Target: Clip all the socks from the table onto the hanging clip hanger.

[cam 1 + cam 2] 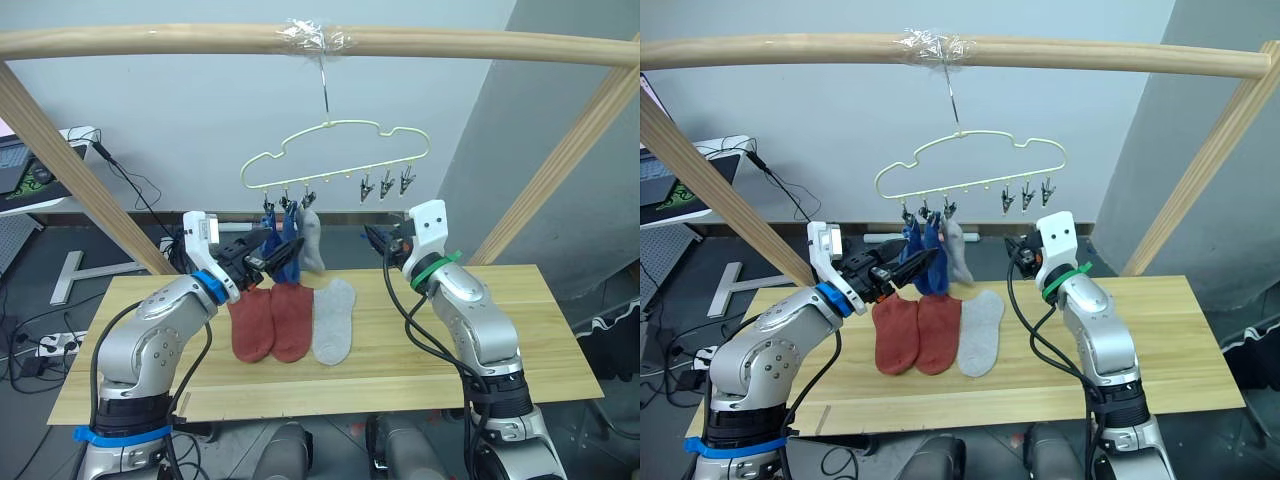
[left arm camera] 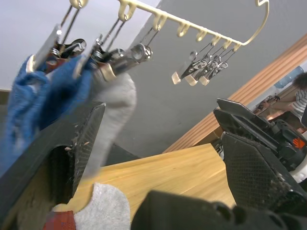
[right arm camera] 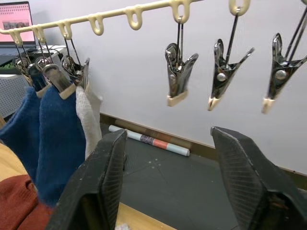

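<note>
Socks hang from the cream clip hanger [image 1: 335, 155]: two blue socks [image 1: 284, 247] and one grey sock [image 1: 312, 240] on its left-hand clips, three clips [image 3: 223, 72] free. On the table [image 1: 520, 345] lie two rust-red socks [image 1: 272, 320] and a second grey sock [image 1: 333, 320], side by side. The left pincer [image 1: 268, 258] is raised beside the blue socks, fingers spread and empty. The right pincer [image 3: 175, 177] hovers below the free clips, partly open, holding nothing.

Socks [image 1: 292, 322]: soft matt cloth. Table [image 1: 520, 350]: grained light wood. Clips [image 3: 178, 72]: shiny metal. Pole [image 1: 150, 40]: smooth wood.
</note>
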### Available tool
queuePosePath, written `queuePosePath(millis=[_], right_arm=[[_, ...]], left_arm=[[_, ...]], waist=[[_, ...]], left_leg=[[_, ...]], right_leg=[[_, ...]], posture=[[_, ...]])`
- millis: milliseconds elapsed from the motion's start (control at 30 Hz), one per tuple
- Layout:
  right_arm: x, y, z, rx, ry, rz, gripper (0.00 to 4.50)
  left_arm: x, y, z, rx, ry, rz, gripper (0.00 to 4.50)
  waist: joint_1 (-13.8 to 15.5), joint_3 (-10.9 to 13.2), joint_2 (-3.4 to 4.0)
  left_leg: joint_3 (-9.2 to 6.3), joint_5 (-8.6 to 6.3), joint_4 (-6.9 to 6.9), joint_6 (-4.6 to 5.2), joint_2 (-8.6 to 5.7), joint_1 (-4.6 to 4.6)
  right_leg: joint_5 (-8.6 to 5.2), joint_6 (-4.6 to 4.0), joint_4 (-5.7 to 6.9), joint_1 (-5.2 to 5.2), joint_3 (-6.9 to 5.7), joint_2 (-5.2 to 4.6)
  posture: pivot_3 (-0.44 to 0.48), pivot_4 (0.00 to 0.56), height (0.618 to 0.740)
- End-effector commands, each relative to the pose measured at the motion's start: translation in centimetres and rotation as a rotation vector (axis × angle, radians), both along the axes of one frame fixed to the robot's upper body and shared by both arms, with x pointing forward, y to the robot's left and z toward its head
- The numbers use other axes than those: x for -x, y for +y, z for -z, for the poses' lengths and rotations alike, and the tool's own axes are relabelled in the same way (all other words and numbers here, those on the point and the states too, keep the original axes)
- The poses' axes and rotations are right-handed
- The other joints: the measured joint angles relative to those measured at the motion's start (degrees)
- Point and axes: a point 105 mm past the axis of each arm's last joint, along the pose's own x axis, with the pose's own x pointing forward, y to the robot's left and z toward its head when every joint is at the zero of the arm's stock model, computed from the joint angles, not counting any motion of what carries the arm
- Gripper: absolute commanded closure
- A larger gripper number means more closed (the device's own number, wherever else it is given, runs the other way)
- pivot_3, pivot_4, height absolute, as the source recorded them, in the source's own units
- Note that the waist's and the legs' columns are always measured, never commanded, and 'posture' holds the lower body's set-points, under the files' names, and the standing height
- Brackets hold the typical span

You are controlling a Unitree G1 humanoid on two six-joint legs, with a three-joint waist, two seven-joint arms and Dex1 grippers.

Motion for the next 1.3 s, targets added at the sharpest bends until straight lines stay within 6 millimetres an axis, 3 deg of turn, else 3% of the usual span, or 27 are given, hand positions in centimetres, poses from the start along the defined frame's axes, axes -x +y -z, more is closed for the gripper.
queuePosePath(millis=[33, 367, 600, 733, 1300], right_arm=[[-0.2, 0.8, -1.9, -0.028, -0.066, -0.015, 2.23], [-2.1, 2.5, -2.9, -0.117, -0.042, -0.009, 2.23], [-3.9, 2.5, -2.7, -0.117, -0.025, 0.035, 2.23], [-4.7, 2.7, -3.0, -0.124, -0.022, 0.039, 2.23], [-4.8, 3.9, -4.5, -0.152, -0.05, 0.007, 2.23]], left_arm=[[0.1, -0.3, -1.1, -0.015, -0.059, 0.015, 0.0], [0.6, -0.9, -1.6, -0.042, -0.087, 0.052, 0.0], [1.1, -1.8, -4.3, 0.012, -0.172, 0.086, 0.0], [1.6, -2.3, -4.8, -0.068, -0.208, 0.13, 0.0], [1.8, -2.4, -5.2, -0.074, -0.232, 0.14, 0.0]], waist=[[-0.05, 0.0, 0.0], [-0.06, 0.0, 0.0], [0.08, 0.0, 0.0], [0.07, 0.01, 0.01], [0.05, 0.02, 0.03]], left_leg=[[0.0, 0.0, 0.0, 0.0, 0.0, 0.0], [0.02, 0.0, 0.01, 0.0, 0.0, 0.01], [-0.03, 0.0, 0.02, 0.01, -0.02, -0.06], [0.01, 0.0, 0.02, 0.01, -0.02, -0.08], [-0.01, 0.0, 0.01, 0.01, -0.01, -0.11]], right_leg=[[0.0, 0.0, 0.01, 0.0, 0.0, 0.0], [0.03, -0.05, 0.03, -0.01, 0.0, 0.0], [0.17, -0.28, 0.0, -0.01, -0.06, 0.0], [0.18, -0.29, 0.02, -0.04, -0.07, 0.0], [0.18, -0.3, 0.04, -0.07, -0.09, 0.01]], posture=[[0.036, 0.176, 0.74], [0.049, 0.175, 0.74], [0.058, 0.178, 0.74], [0.07, 0.179, 0.74], [0.075, 0.179, 0.74]])
